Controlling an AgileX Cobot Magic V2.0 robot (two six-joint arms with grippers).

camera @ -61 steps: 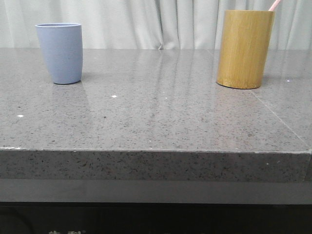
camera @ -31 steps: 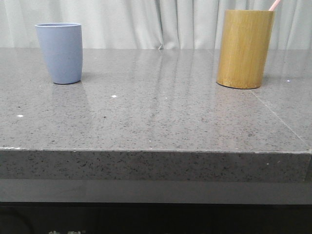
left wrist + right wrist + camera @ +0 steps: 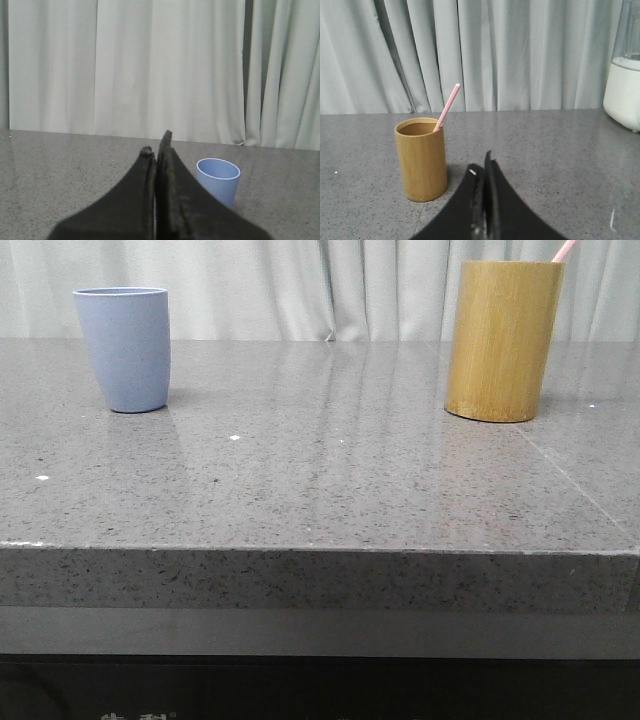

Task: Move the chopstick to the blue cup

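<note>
The blue cup (image 3: 123,348) stands empty at the far left of the grey table; it also shows in the left wrist view (image 3: 218,181). A pale pink chopstick tip (image 3: 564,250) sticks out of the yellow-brown bamboo holder (image 3: 502,340) at the far right, leaning against its rim; the right wrist view shows the chopstick (image 3: 447,106) and the holder (image 3: 421,159). My left gripper (image 3: 156,146) is shut and empty, short of the blue cup. My right gripper (image 3: 481,165) is shut and empty, short of the holder. Neither gripper shows in the front view.
A pale curtain hangs behind the grey speckled table (image 3: 330,480). A white appliance with a clear top (image 3: 624,75) stands on the table at the edge of the right wrist view. The table's front edge runs across the front view.
</note>
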